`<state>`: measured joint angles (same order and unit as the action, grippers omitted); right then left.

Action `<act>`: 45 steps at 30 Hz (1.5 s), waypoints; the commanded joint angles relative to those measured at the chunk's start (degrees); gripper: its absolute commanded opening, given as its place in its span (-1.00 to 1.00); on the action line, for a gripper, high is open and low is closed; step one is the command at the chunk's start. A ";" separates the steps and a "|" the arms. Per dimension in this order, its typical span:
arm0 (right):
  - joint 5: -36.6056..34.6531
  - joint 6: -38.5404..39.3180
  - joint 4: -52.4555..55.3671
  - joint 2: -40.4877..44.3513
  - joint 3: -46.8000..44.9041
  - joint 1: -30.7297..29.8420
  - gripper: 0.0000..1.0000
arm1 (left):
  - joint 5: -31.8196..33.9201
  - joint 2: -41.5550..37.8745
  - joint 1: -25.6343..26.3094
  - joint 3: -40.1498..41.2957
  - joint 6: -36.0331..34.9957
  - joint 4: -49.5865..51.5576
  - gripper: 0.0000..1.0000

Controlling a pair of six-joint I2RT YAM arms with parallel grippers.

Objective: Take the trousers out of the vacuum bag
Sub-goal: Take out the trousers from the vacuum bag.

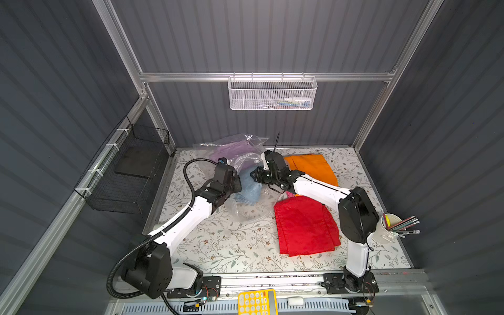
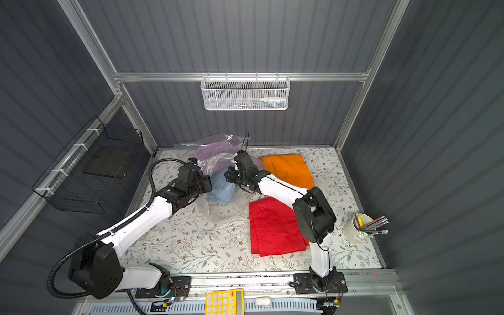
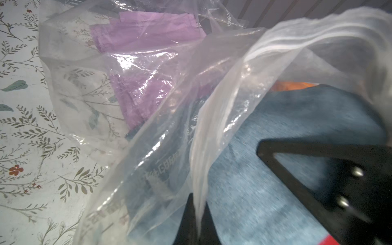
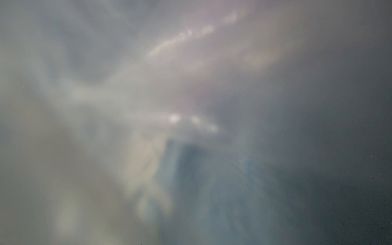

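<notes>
Dark grey ribbed walls are held by silver bars. A white basket is hung on the back bar. A black wire basket is fixed to a side wall. The surface is covered with a flower print. A cup of pencils is set at its edge. A yellow calculator is seen in front.

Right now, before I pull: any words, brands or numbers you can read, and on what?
vacuum bag: grey printed characters on the film, blurred; unreadable.
Same bag, upper fold: one short word, too small to read.
yellow calculator: key markings too small to read.
Nothing legible to quote.
</notes>
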<state>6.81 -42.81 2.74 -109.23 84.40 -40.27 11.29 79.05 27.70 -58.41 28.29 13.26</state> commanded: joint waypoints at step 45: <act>-8.91 -2.79 -7.20 18.69 -2.09 -8.42 -0.92 | 2.07 1.87 0.25 -2.36 -1.42 0.36 -1.00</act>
<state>-3.03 -44.60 4.75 -92.23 77.34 -46.50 13.13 80.51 27.70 -59.94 28.08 13.69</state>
